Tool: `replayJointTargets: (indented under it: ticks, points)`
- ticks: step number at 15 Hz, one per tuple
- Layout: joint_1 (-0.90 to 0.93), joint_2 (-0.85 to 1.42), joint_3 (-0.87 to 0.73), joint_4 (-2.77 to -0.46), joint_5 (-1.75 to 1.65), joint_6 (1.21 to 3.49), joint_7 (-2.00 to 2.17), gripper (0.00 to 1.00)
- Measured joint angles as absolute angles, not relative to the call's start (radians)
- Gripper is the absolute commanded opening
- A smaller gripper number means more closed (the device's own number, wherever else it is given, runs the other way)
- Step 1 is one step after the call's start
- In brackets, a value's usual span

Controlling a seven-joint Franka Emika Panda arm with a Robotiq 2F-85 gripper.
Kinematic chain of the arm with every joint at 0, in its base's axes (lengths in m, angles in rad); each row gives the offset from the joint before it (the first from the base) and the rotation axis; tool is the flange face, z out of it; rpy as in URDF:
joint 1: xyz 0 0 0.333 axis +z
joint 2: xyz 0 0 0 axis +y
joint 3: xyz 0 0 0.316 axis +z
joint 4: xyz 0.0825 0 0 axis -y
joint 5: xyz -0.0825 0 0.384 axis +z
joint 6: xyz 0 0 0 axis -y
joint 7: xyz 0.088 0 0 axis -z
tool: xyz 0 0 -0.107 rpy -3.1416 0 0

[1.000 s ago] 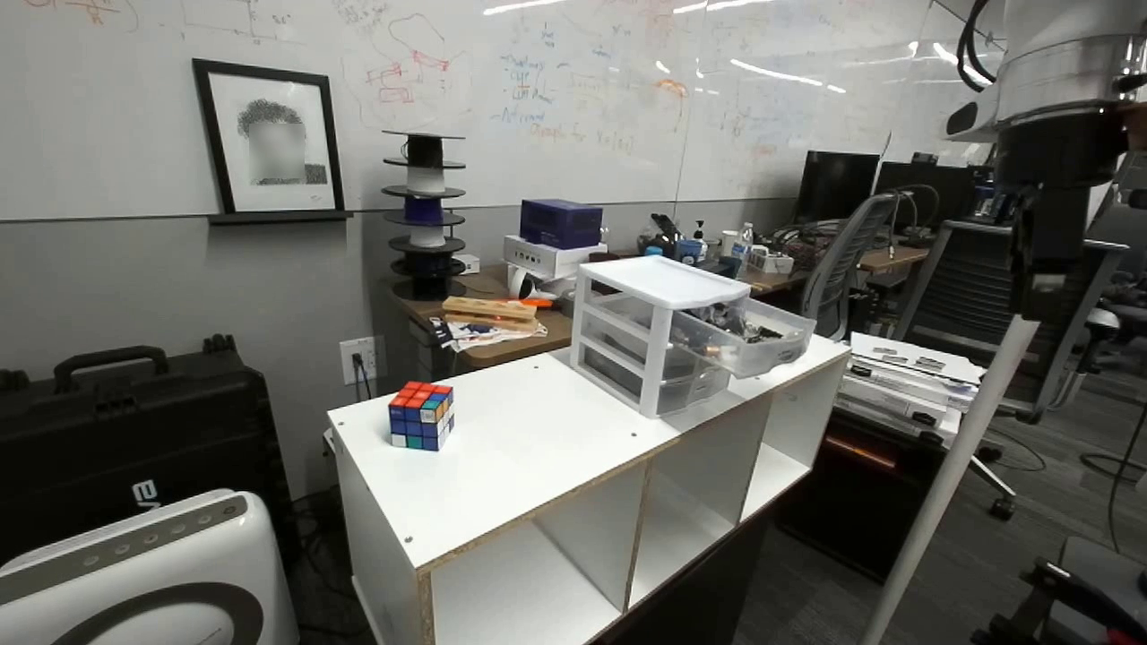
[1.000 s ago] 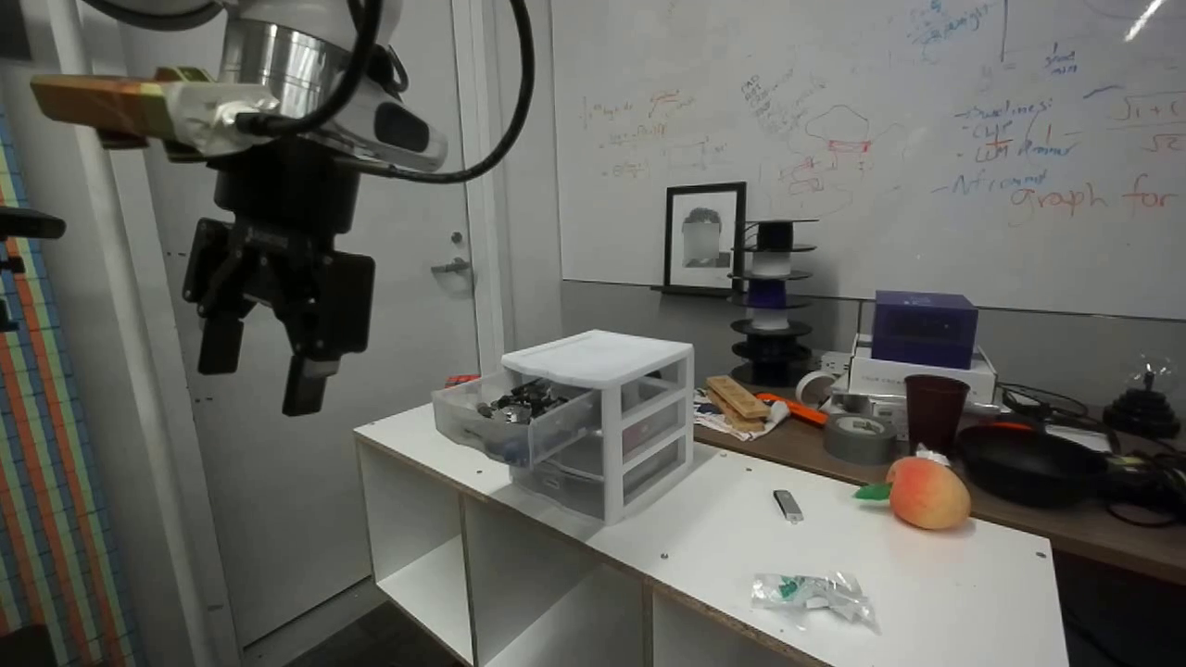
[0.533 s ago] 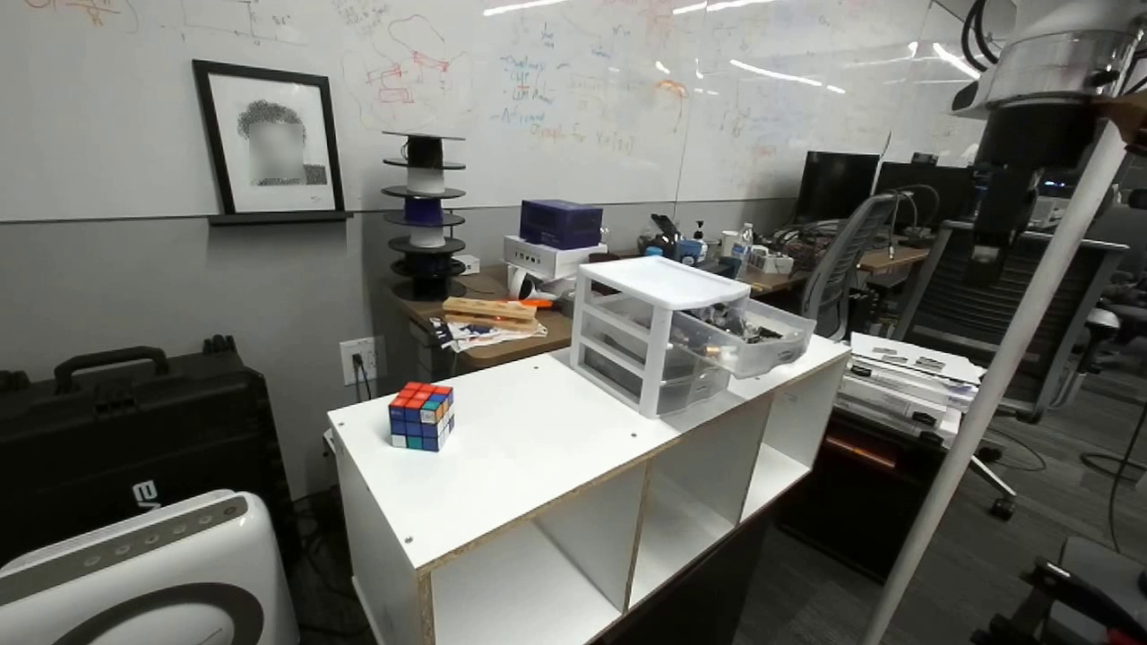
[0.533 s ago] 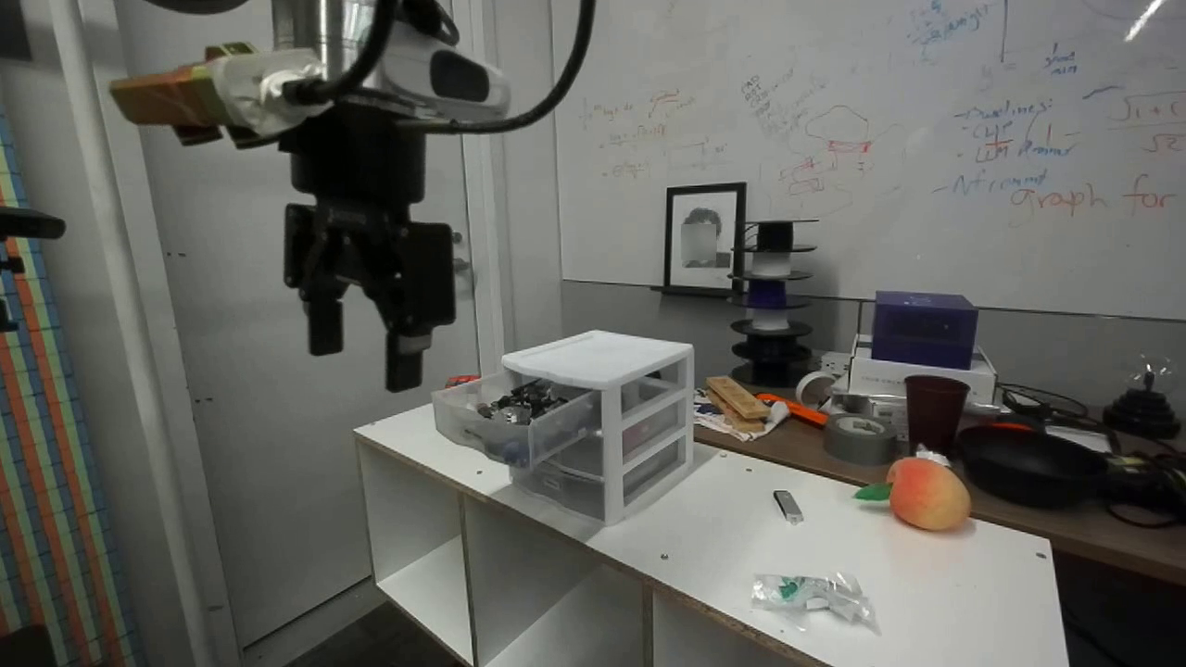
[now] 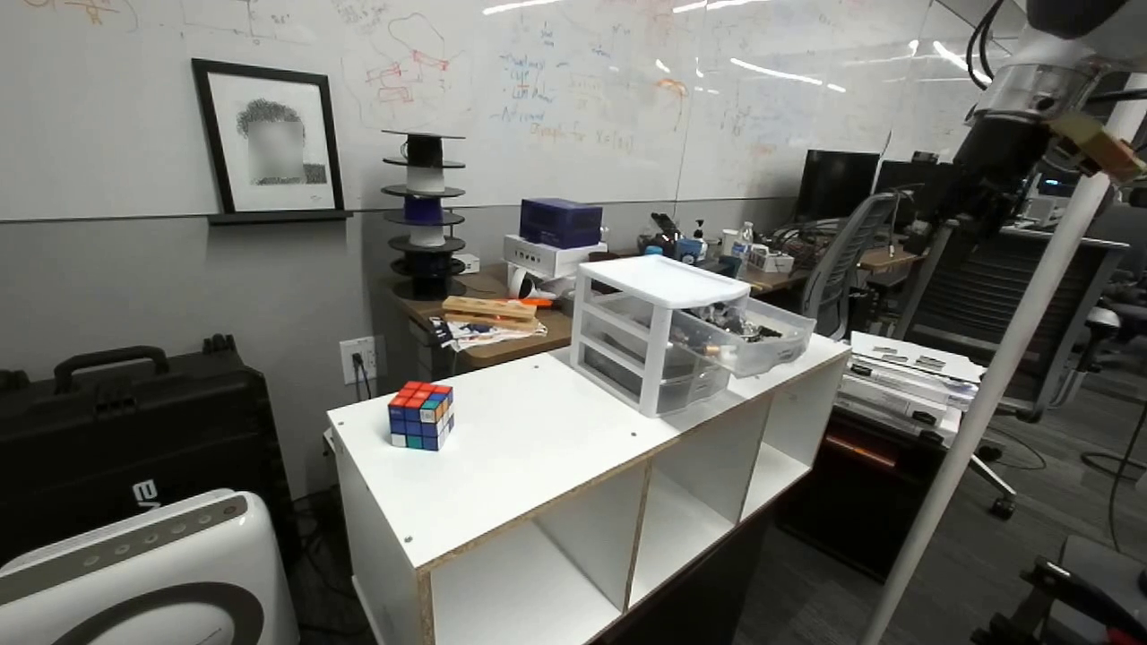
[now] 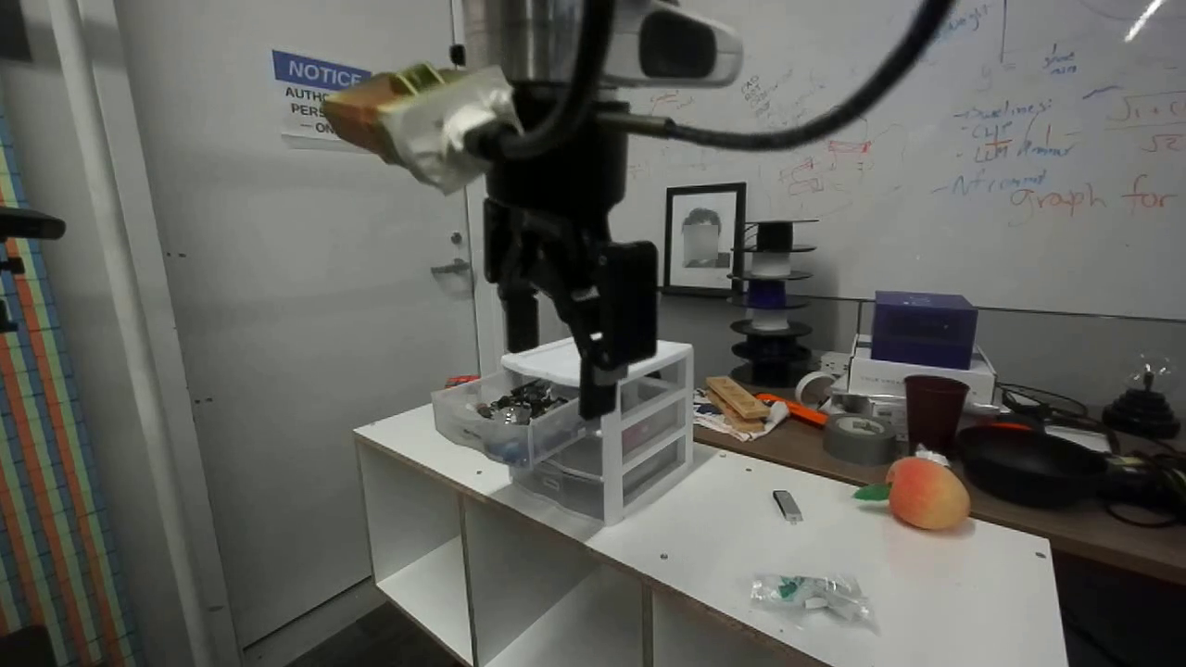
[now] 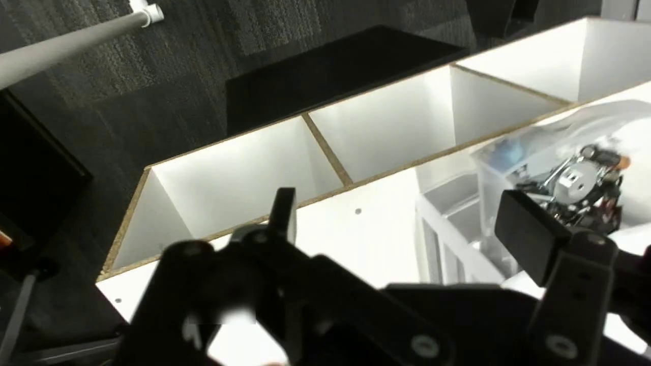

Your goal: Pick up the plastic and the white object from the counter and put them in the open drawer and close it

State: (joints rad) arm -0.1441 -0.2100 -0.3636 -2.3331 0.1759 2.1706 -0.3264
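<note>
A clear crumpled plastic bag (image 6: 813,597) lies on the white counter (image 6: 704,528) in an exterior view. A small grey-white stick (image 6: 788,506) lies farther back on it. The white drawer unit (image 6: 611,463) stands beside them; it also shows in an exterior view (image 5: 659,358) and in the wrist view (image 7: 457,244). Its top drawer (image 6: 463,426) is pulled out and holds dark and metal parts. My gripper (image 6: 561,361) is open and empty, in the air and in front of the drawer unit in this view. In the wrist view its fingers (image 7: 407,221) are wide apart. The bag and stick are hidden there.
A peach (image 6: 929,494) with a green leaf sits at the counter's back edge. A Rubik's cube (image 5: 421,416) sits at the counter's far end from the bag. A white pole (image 5: 968,457) stands near the arm. A desk behind holds a pan (image 6: 1030,466) and tape (image 6: 860,437).
My gripper has moved right across an exterior view, from the door side to in front of the drawer unit, and its wrist has turned. It stays open. The objects have not moved.
</note>
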Motion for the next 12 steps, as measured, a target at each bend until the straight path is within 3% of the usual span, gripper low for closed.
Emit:
replayJointTargets:
  ticks: [7, 12]
  points:
    - [-0.219, 0.124, -0.362, -2.138, 0.502, 2.285, -0.324, 1.00]
    - [-0.313, 0.325, -0.295, -1.934, 0.538, 2.272, -0.245, 1.00]
